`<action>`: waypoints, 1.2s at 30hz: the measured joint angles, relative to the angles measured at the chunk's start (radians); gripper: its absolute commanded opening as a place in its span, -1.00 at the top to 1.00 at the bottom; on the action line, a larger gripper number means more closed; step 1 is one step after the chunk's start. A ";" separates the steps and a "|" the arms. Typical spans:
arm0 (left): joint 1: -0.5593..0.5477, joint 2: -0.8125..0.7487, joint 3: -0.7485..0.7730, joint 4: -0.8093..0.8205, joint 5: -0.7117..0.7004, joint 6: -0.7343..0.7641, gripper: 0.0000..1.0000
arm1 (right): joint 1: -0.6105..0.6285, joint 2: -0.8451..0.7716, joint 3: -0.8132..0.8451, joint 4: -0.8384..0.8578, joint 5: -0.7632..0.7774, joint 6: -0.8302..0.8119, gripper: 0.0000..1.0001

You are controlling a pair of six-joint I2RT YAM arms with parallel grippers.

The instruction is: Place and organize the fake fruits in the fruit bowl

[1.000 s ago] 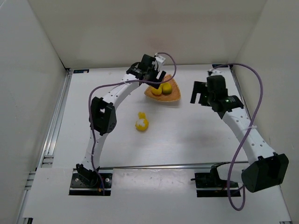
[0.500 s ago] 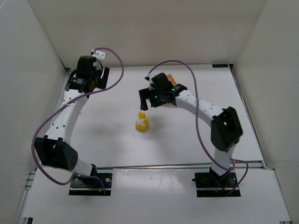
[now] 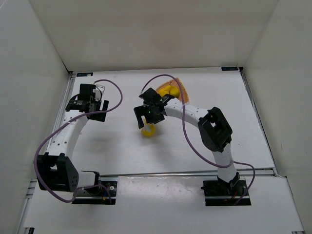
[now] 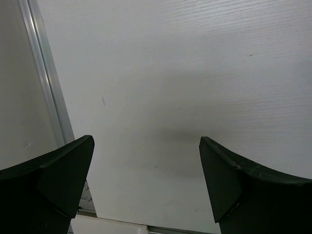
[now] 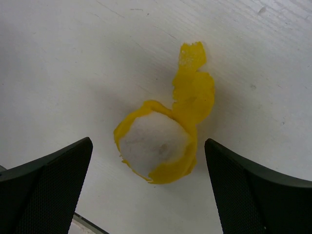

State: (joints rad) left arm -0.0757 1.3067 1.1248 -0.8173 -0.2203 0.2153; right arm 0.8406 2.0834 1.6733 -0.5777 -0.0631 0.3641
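**Fruit with white patch** (image 3: 147, 129): lies on the white worktop (image 3: 195, 136) just left of frame centre in the top view, in the same spot as in both earlier pictures. In the right wrist view (image 5: 156, 146) it shows a white face ringed in yellow, with a curled yellow strip rising from it.

**Fruit bowl** (image 3: 179, 84): upper centre of the top view, partly hidden by the right arm and its cable. Yellow fruit (image 3: 170, 90) shows inside; the count cannot be told.

**Right pincer** (image 3: 146, 121): wide open and empty. Half a second ago it stood higher in the frame, by the bowl. Now it hangs right over the loose fruit, which sits between the two fingers in the wrist view (image 5: 152, 195) and touches neither.

**Left pincer** (image 3: 95, 109): wide open and empty (image 4: 146, 195), over bare worktop beside the rail at the left edge. It has dropped down the frame from the upper left corner; a second ago it was at the bowl.
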 measured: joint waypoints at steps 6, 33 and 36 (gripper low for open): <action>0.003 0.005 0.000 0.002 0.026 -0.019 -1.00 | 0.014 0.040 0.000 -0.008 0.002 0.010 -0.81; 0.007 0.105 0.005 0.002 0.023 -0.054 -1.00 | -0.331 -0.068 0.227 -0.059 0.328 0.061 0.28; 0.007 0.135 0.008 0.002 0.016 -0.056 -1.00 | -0.351 0.025 0.262 -0.073 0.349 0.076 0.06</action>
State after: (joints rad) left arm -0.0685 1.4422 1.1328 -0.8158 -0.2039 0.1593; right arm 0.4896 2.1086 1.9358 -0.6510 0.2859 0.4400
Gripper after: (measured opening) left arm 0.998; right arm 0.668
